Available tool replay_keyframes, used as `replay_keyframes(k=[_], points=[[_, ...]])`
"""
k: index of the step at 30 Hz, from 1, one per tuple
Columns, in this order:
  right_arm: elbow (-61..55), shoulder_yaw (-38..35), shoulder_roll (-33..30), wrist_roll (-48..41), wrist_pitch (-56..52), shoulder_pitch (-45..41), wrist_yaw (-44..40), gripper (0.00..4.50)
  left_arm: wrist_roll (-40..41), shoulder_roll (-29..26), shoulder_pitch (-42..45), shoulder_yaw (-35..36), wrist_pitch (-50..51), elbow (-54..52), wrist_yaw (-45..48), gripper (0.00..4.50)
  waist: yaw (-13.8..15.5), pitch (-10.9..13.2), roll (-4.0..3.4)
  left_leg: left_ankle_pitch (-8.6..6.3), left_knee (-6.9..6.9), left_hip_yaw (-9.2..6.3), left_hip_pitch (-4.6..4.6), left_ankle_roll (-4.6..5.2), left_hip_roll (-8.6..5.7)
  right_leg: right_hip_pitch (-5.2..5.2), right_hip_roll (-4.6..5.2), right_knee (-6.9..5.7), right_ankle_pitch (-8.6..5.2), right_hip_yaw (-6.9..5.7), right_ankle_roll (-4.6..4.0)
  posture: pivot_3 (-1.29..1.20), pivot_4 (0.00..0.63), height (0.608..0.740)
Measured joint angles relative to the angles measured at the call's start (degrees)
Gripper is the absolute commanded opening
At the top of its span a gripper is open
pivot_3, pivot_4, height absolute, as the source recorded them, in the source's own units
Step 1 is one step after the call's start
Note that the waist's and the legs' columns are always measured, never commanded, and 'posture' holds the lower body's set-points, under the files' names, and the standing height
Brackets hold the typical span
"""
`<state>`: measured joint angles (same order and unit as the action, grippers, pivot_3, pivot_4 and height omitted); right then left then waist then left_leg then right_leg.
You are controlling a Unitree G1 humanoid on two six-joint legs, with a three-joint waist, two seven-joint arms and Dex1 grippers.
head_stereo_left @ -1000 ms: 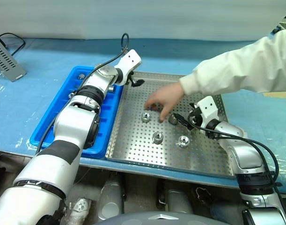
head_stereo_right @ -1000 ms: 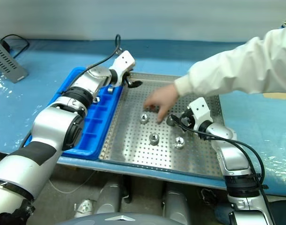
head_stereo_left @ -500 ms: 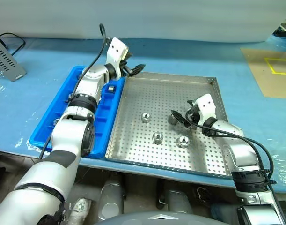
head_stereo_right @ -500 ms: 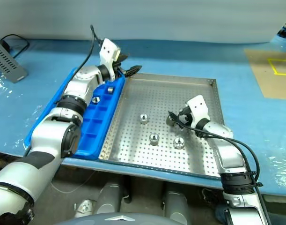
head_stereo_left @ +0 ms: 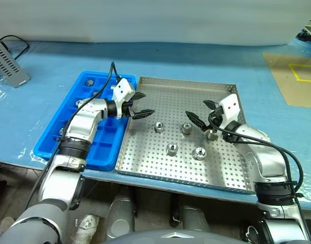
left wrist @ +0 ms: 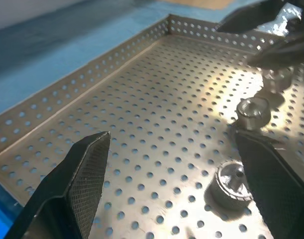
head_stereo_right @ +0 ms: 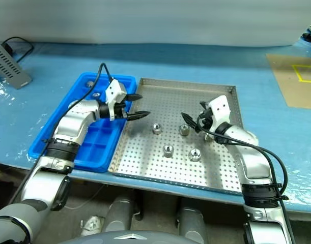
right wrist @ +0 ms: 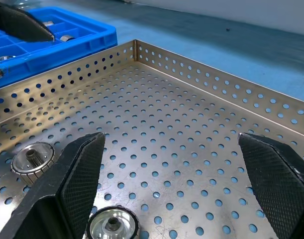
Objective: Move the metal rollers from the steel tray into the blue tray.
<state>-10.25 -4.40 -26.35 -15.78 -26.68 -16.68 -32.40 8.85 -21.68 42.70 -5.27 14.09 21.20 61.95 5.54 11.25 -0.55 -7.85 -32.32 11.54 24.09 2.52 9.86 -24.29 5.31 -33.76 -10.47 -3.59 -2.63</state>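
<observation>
The steel tray (head_stereo_left: 145, 162) lies in the middle of the table with several metal rollers on its perforated floor: one (head_stereo_left: 159, 127), another (head_stereo_left: 186, 128), two nearer (head_stereo_left: 171, 149) (head_stereo_left: 199, 153). My left gripper (head_stereo_left: 141, 104) hovers open over the tray's left part, pointing at the rollers (left wrist: 253, 110), nothing between its fingers. Over the right part, my right gripper (head_stereo_left: 200, 112) is open and empty, with a roller (head_stereo_left: 212, 134) just below its wrist. The blue tray (head_stereo_left: 48, 145) sits along the steel tray's left side and holds a few rollers (head_stereo_left: 89, 81).
A grey box (head_stereo_left: 7, 63) with a black cable rests at the back left. A tan mat (head_stereo_left: 292, 76) with yellow tape lies at the far right. The table's front edge (head_stereo_left: 23, 165) runs just below both trays.
The person's arm that reached over the steel tray a second ago is gone. My left gripper came back from the blue tray's far corner to over the steel tray's left part. The right gripper rose slightly.
</observation>
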Motion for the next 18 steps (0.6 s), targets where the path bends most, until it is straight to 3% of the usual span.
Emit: replay_keyframes(k=[9, 18], points=[[0.04, -0.65, -1.52, 0.13, 0.5, -0.27, 0.17, 4.5, -4.57, -0.78, 7.72, -10.99, 2.77, 3.0, 7.03, 4.24, -0.04, 0.0, 0.0, 0.04, 0.09, 0.01, -0.06, -0.06, -0.01, 0.01, -0.01, 0.02, -0.01, 0.02, 0.01, -0.02, 0.15, 0.74], [0.07, -0.73, -1.34, 0.32, 0.71, 0.75, 1.63, 4.5, -12.49, 2.95, 21.91, -17.67, -7.78, 22.13, 11.26, 4.24, -0.13, 0.0, 0.0, 0.04, 0.1, 0.01, -0.05, -0.05, -0.03, 0.0, -0.02, 0.05, -0.01, 0.02, 0.02, -0.06, 0.15, 0.74]])
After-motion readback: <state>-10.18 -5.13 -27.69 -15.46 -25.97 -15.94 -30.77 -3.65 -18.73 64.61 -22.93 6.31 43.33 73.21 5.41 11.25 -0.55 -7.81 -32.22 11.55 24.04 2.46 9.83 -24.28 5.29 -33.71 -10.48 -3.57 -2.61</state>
